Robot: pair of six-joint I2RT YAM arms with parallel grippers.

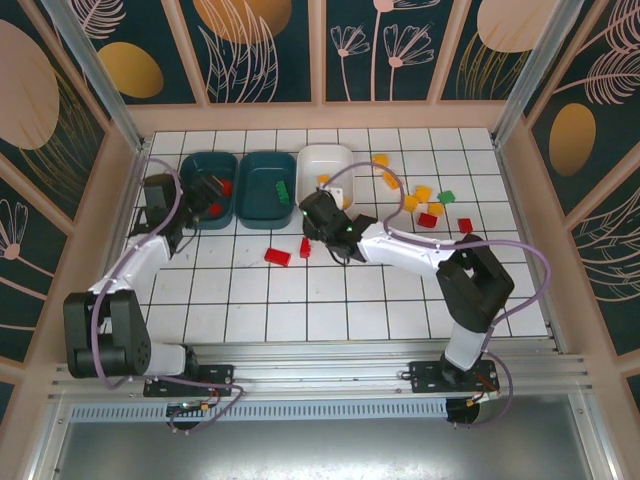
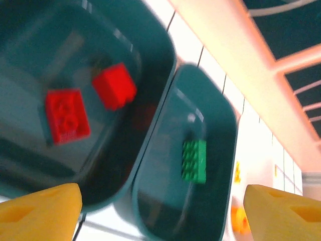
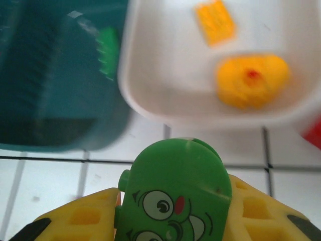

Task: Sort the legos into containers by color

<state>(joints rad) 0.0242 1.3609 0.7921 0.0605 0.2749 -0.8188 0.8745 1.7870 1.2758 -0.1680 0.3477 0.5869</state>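
Low in the frame, the right pincer grips a green piece over the desk, just short of the white tray. The left pincer gapes, empty, above a teal tray holding two red bricks.

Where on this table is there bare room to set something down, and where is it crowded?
Free: the near tiles of the table, from the two red bricks back to its near edge. Crowded: right of the white tray, where loose orange, green and red bricks scatter; the right hand, holding a green piece, hangs before that tray.
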